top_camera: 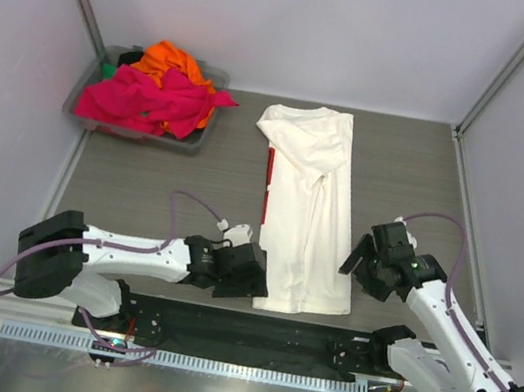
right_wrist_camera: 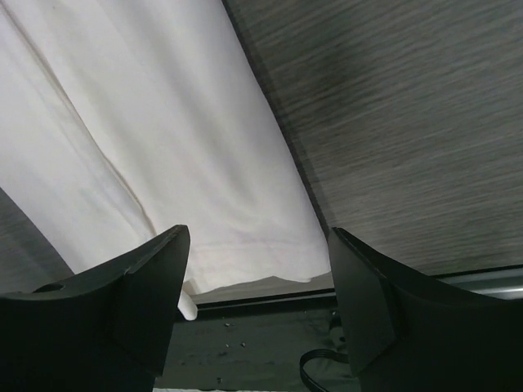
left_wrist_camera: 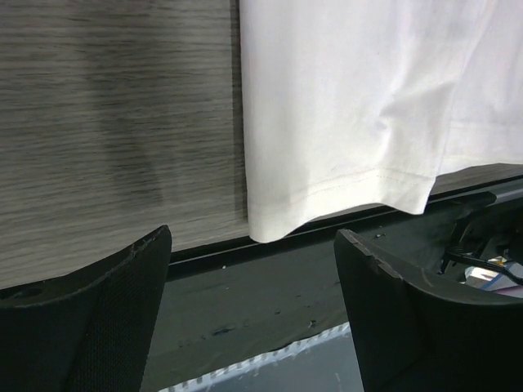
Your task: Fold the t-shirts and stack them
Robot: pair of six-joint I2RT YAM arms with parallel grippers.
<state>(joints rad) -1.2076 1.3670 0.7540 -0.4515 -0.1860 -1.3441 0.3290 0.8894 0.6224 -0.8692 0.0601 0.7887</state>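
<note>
A cream-white t-shirt [top_camera: 306,204] lies folded lengthwise into a long strip on the wooden table, collar far, hem near; a sliver of red print shows at its left edge. My left gripper [top_camera: 250,273] is open and empty beside the hem's left corner [left_wrist_camera: 270,224]. My right gripper [top_camera: 360,259] is open and empty beside the shirt's right edge near the hem [right_wrist_camera: 261,261]. Hot pink [top_camera: 147,100] and orange [top_camera: 171,60] t-shirts are heaped in the bin at the far left.
The grey plastic bin [top_camera: 92,121] stands at the far left corner. A black base strip [top_camera: 248,331] runs along the table's near edge. White walls close the sides and back.
</note>
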